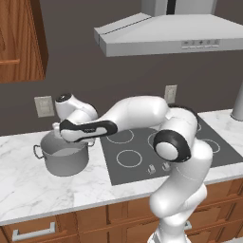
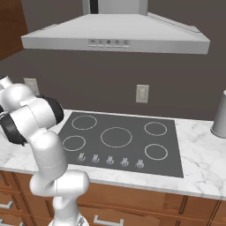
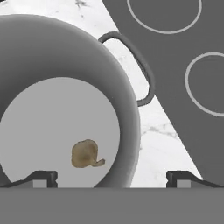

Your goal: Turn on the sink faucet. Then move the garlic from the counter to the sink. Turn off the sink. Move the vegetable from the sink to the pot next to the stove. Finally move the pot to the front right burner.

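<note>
While fingers (image 3: 111,178) gape over pot (image 3: 127,92), garlic (image 3: 86,153) lies inside.

Flat, even rendered light fills all views, sharp throughout with no blur or edge distortion. The range hood (image 1: 175,33) shades the dark wall at upper frame. The pot (image 3: 65,109) interior shows soft graded shading; no glare.

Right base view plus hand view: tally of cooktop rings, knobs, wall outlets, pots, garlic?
Burner rings on the stove: 5
Knobs along its front edge: 5
Wall outlets: 2
Pot: 1
Garlic, lying on the pot's floor: 1
Total: 14
</note>
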Motion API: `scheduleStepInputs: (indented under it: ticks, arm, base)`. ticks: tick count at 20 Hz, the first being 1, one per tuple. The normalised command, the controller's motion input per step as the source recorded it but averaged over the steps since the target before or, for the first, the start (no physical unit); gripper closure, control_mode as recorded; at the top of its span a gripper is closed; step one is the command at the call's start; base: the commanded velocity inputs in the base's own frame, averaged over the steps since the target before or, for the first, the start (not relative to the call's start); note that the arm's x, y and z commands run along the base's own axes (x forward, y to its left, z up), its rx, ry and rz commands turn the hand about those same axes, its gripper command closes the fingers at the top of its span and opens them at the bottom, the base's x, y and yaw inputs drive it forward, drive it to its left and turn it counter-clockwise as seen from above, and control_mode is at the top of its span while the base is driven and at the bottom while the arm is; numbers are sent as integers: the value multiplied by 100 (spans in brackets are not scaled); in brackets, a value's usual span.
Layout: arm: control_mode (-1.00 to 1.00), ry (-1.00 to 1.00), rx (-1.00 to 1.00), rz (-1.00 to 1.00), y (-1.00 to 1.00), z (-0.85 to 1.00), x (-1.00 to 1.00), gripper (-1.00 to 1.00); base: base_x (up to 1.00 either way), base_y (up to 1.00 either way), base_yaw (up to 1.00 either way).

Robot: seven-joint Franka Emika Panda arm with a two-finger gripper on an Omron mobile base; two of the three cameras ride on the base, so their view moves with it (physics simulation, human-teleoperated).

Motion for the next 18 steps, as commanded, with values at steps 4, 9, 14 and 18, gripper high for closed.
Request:
scheduleStepInputs:
  ticks: [4,9,14,18]
  arm:
    - [-100,0,2,-15,-34,0,-24,-100]
    - [-100,0,1,-10,-19,0,-2,-100]
    - [-100,0,0,-4,0,0,15,-100]
    - [-100,0,1,-2,7,-5,29,-100]
  base:
    - [0,0,0]
    - [0,0,0]
    - [0,0,0]
    - [0,0,0]
